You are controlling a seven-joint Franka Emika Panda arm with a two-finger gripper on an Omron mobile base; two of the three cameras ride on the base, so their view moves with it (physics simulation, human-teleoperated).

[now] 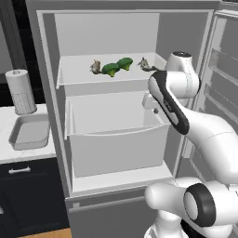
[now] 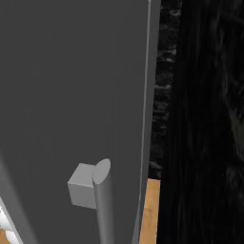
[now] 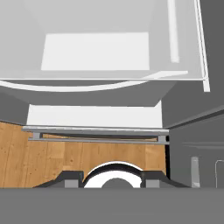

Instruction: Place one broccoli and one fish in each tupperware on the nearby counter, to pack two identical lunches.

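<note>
Far left in the left base view: paper towel roll (image 1: pixel 21 91) upright on the marble counter (image 1: pixel 5 122), one grey tupperware (image 1: pixel 29 132) just below it, its left end just inside the frame edge. Further right, inside the open fridge (image 1: pixel 46 93): upper shelf with a fish (image 1: pixel 96 67), two broccoli (image 1: pixel 117 66) touching, then a second fish (image 1: pixel 148 65) partly hidden behind the arm. Below, a pale drawer (image 1: pixel 116 144). Gripper concealed behind the forearm; fingers wide apart, nothing visibly pinched. Door handle (image 2: pixel 102 200) cut off below in the right base view.
</note>
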